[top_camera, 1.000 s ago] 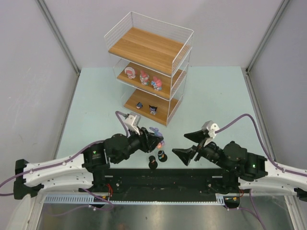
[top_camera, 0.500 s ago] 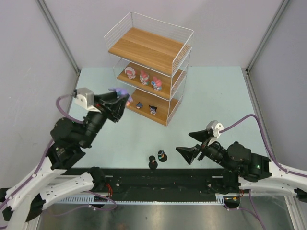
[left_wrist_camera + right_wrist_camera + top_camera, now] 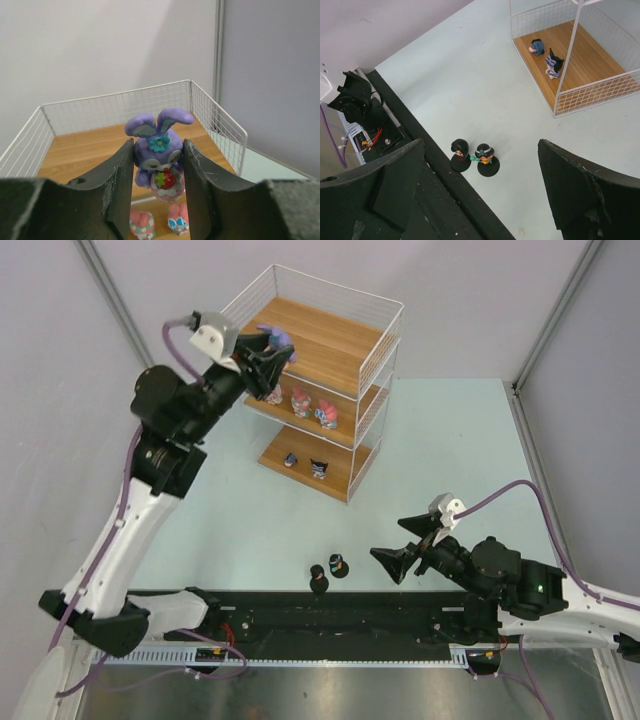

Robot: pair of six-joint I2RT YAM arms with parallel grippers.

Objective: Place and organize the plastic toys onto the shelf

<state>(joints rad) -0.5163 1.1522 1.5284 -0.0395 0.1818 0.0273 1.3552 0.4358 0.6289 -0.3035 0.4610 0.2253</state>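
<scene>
Left tool (image 3: 270, 362) grips the bunny (image 3: 158, 145) over the shelf (image 3: 320, 340) top; only its wrist view shows the strawberry (image 3: 168, 178). Right tool (image 3: 398, 543) gapes.

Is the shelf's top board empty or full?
Empty: the top board shows only bare wood; the purple bunny is held in the left gripper.

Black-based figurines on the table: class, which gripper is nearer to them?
Right. The right gripper hangs open close beside the black-based figurines; the left gripper is far off, up at the shelf, clamping the purple bunny.
</scene>
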